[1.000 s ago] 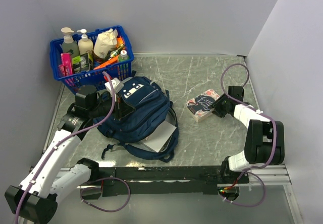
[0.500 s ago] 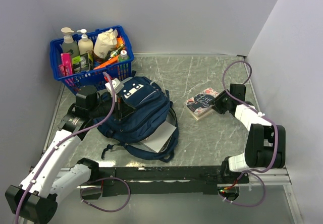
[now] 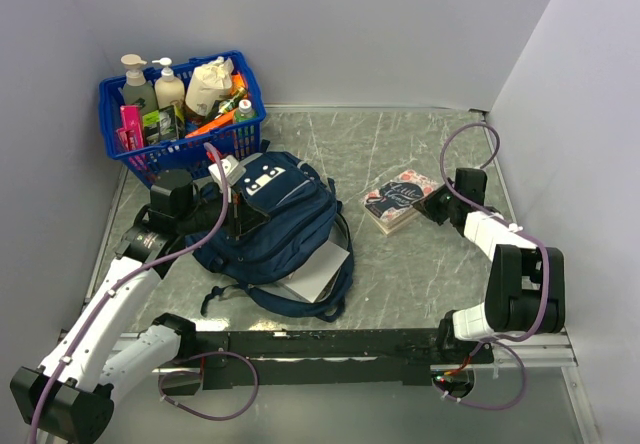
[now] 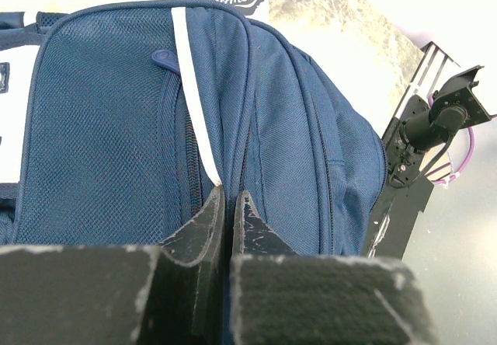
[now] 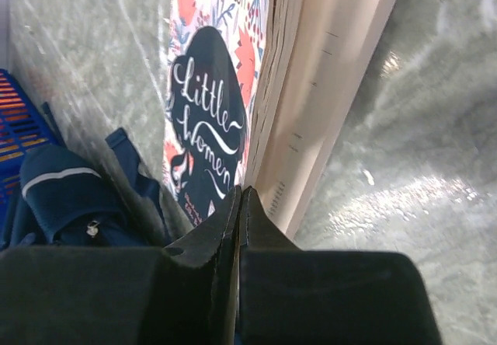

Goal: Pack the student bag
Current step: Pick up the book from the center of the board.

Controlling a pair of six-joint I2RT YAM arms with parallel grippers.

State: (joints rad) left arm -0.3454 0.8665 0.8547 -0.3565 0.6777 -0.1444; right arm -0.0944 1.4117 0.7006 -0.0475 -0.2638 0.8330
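Note:
The navy student bag [image 3: 275,229] lies flat at centre left, white patch facing the far side. My left gripper [image 3: 243,219] rests on top of it, shut on a fold of its fabric by the grey stripe [image 4: 194,120], as the left wrist view [image 4: 230,197] shows. A "Little Women" book [image 3: 398,200] lies on the table to the bag's right. My right gripper [image 3: 430,204] is shut, its tips [image 5: 241,193] touching the book's near edge where the cover [image 5: 210,127] meets the pages. I see nothing between those jaws.
A blue plastic basket [image 3: 254,104] full of bottles and tubes stands at the back left, just behind the bag. A flat grey-white item [image 3: 322,269] sticks out under the bag's near right side. Walls close in on three sides; the arms' rail [image 3: 330,344] runs along the front.
My right gripper has closed from half open and moved slightly toward the far side. The book has turned and shifted a little toward the back. The left arm and bag have not moved.

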